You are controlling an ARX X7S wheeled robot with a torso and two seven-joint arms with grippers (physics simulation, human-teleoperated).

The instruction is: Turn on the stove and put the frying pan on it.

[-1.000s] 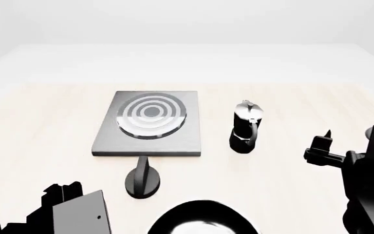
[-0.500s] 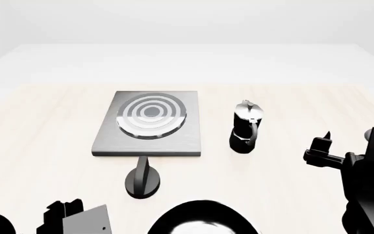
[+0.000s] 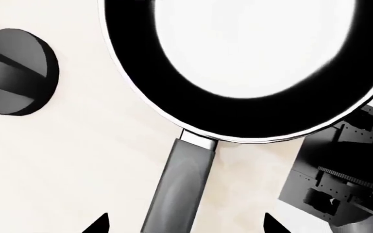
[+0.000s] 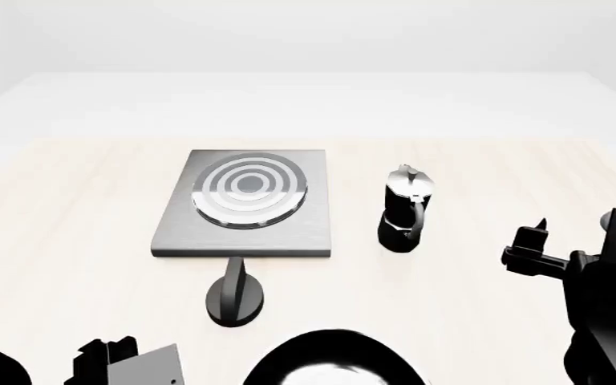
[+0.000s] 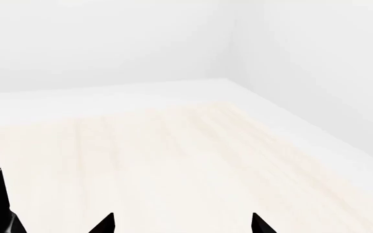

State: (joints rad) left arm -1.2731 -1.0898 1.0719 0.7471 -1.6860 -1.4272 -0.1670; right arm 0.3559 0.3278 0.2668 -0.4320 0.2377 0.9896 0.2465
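Left gripper [image 3: 183,224] wide open, tips straddling the frying pan's handle [image 3: 177,187] without touching it. Frying pan [image 3: 251,68] flat on the table [image 4: 480,289], at the near edge in the head view. Just beyond it, the knob [image 4: 234,292], then the stove [image 4: 246,202] with nothing on its burner. Moka pot [image 4: 406,208] upright beside the stove. Right gripper [image 5: 181,224] also spread open, hovering over bare table, well apart from everything.
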